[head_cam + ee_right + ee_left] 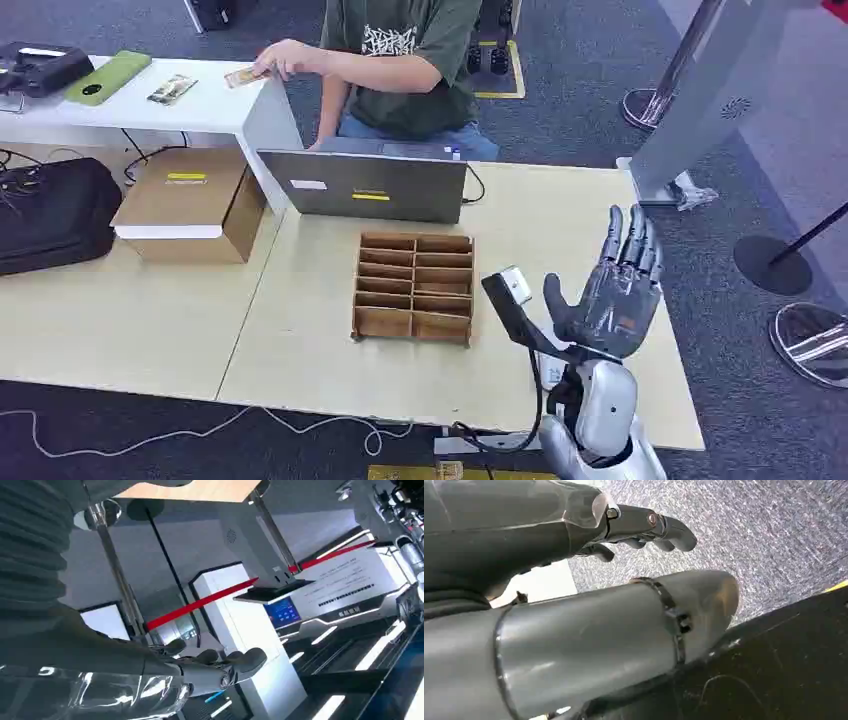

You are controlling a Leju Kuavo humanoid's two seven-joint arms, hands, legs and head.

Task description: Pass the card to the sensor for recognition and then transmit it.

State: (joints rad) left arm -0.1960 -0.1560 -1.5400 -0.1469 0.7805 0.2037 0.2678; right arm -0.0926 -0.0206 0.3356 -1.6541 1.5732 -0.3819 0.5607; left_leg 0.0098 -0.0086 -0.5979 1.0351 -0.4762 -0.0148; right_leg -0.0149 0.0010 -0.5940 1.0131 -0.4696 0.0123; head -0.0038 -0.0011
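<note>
The card (243, 76), a small tan rectangle, is pinched in the person's hand (285, 58) over the far white table (215, 108), well apart from the robot; presumably it is about to be offered, so nothing is yet in the robot's keeping. The right hand (612, 295), dark grey with a silver forearm, is raised upright over the near edge of the light wooden table (300, 340), fingers (635, 245) apart and extended, holding nothing; a receiving posture, I judge. Just beside its thumb is the hand's own wrist camera, a small black wedge-shaped device with a pale face, cabled and carried on the arm. The brown cardboard divider tray (412, 285) sits near the table's middle, between that camera and grey laptop (365, 185), the person seated behind the laptop. The left hand (644, 527) hangs over speckled grey carpet (774, 530), fingers open and extended, nothing in them; idle, not needed for this step. Judgement: task at its start; handover comes first, then presentation to the sensor.
</note>
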